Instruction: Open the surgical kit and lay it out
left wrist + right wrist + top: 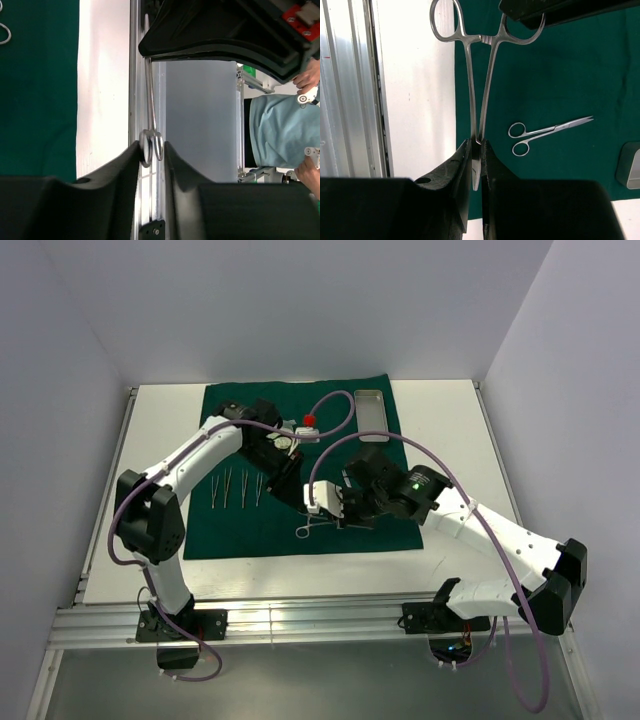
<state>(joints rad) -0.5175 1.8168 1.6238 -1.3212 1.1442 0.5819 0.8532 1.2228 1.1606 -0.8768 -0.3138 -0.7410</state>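
**Item:** slim steel ring-handled clamp (480,90), part of the surgical kit. It is held aloft between both arms, above the near border of the dark green cloth wrap (240,535).

**Hold:** the right gripper (476,150) is closed tight on the clamp's tips. The left gripper (151,150) is narrowed at only one of the two finger rings, and contact is not seen on both sides.

**Handling (judged):** light, rigid, polished and likely slippery. The tips are thin, so twisting in a pinch is to be expected. The shanks just below the rings are judged the surest place for a hold.

**Also laid out:**
- small steel scissors (547,132), flat on the cloth
- a row of slim steel instruments (237,488) on the cloth's left
- a small rectangular steel tray (370,405) at the far right corner

**Edges and room:** the white surface (450,420) is bounded by an aluminium rail (350,100) at the near side and by walls elsewhere. Bare cloth is seen between the row and the scissors. The two arms are crowded together at mid-cloth.
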